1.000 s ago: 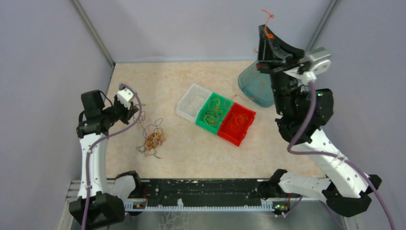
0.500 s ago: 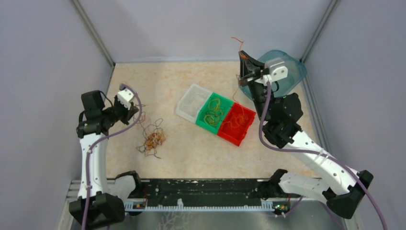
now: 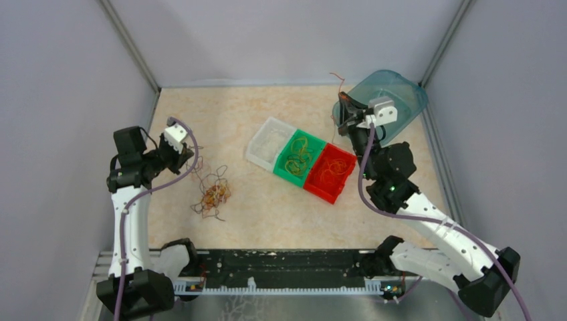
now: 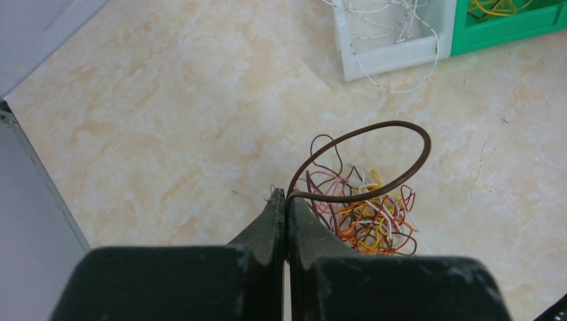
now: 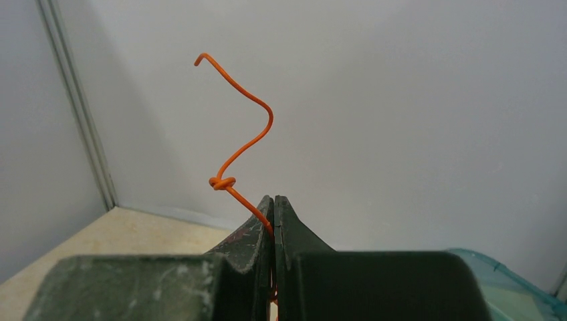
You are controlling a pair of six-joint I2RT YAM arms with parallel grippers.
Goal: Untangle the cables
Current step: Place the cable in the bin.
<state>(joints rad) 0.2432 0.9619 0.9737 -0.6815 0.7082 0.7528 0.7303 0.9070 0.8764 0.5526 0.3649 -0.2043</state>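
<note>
Cables [image 3: 212, 197]: one loose tangle of red, orange, yellow, white and brown loops lying on the table [image 3: 267, 221], just beyond and below the left fingertips in the left wrist view.

Left gripper [image 4: 286, 200]: jaws pressed together on the end of a brown cable [image 4: 391, 123]. Its loop arches forward from the fingertips over the tangle [image 4: 364, 224], and its far end appears to run back down into the heap.

Right gripper [image 5: 273, 204]: jaws closed on an orange cable [image 5: 222, 182], raised well clear of the table. The strand stands up from the fingertips, carries a small knot just above them, and ends free in the air. It is joined to nothing else.

Receptacles: white tray [image 3: 257, 155], green tray [image 3: 283, 175] and red tray [image 3: 323, 194] in a row between the two grippers, each already holding strands. A teal bin [image 3: 404, 90] sits just behind the right fingers.

Step in hand (judged): one strand has been separated and is being carried for deposit while the left anchors the next.

Next move (judged): bring the right fingertips over the red tray, whose contents look orange-red, then part the jaws. The springy strand may cling to a finger. The brown loop then wants a slow upward draw, or the heap will lift with it.
</note>
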